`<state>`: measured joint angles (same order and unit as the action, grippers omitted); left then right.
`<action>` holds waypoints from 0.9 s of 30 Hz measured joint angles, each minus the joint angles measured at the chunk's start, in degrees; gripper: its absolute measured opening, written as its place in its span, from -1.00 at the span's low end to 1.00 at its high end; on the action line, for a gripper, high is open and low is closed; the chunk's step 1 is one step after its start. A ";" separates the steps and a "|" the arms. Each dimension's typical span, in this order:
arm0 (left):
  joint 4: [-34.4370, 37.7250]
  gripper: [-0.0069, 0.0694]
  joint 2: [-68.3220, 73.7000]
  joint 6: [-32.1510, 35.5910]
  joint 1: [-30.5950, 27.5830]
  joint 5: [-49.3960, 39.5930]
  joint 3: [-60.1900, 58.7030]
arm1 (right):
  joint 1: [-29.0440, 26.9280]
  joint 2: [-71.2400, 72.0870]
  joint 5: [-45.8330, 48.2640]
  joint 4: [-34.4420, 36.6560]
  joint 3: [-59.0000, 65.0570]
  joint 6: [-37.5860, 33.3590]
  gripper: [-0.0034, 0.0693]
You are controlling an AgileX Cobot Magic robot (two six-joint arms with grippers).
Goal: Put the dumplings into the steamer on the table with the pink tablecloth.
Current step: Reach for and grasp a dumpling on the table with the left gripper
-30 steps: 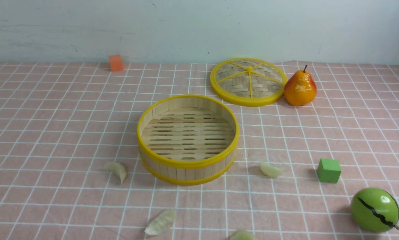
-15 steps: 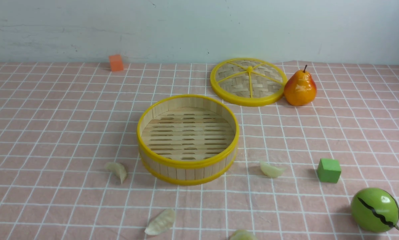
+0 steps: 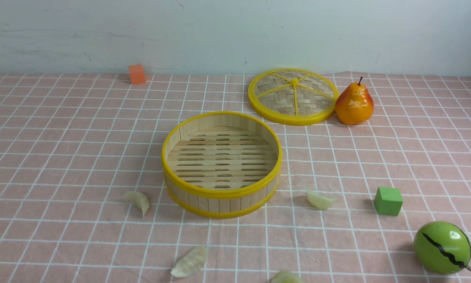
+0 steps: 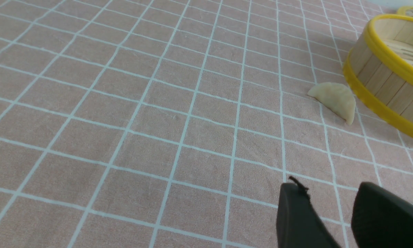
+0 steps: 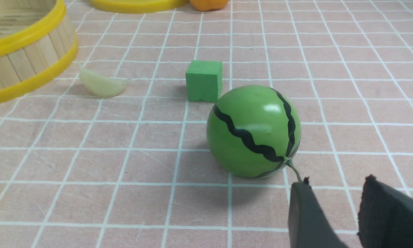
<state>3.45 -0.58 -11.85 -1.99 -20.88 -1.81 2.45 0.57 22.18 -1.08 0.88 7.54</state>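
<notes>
Pink checked tablecloth (image 3: 62,157) fills the front view. The steamer (image 3: 221,194) stands mid-cloth with no cover, its slatted floor bare. All four dumplings (image 3: 138,200) lie outside it on the cloth: one near its left side, one to its right, and two closer to the camera, the last cut off by the frame edge. The lid (image 3: 292,96) lies flat farther back, with a pear (image 3: 354,104) just beside its right rim. An orange cube (image 3: 137,74) sits far back left. A green cube (image 3: 388,201) and a striped green ball (image 3: 442,247) sit front right. Neither arm shows in this view.

Left wrist view: the left claw (image 4: 327,193) has its dark fingers apart with nothing between them, over bare cloth. One dumpling (image 4: 333,100) lies just beside the steamer wall.

Right wrist view: the right claw (image 5: 334,186) also has its fingers apart and empty, close to the ball's stem. The green cube sits behind the ball, and a dumpling lies between the cube and the steamer.
</notes>
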 joint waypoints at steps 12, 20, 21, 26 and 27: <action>37.62 -0.19 0.00 -26.90 0.00 6.08 0.00 | 0.00 0.00 -0.78 34.19 0.52 12.71 -0.25; 48.85 -0.19 0.00 -31.67 0.00 9.19 0.00 | 0.00 0.00 -1.83 46.00 0.52 13.81 -0.25; 48.86 -0.19 0.00 -31.67 0.00 9.51 0.00 | 0.00 0.00 -1.85 45.22 0.52 12.73 -0.25; 48.97 -0.19 0.00 -29.98 0.00 10.48 0.74 | 0.00 0.00 -1.85 43.56 0.52 9.41 -0.25; 48.72 -0.19 0.00 -28.95 0.00 10.34 1.61 | 0.00 0.00 -1.72 43.56 0.52 9.11 -0.25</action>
<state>52.17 -0.58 -40.80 -1.99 -10.54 -0.19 2.45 0.57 20.46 42.47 1.39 16.65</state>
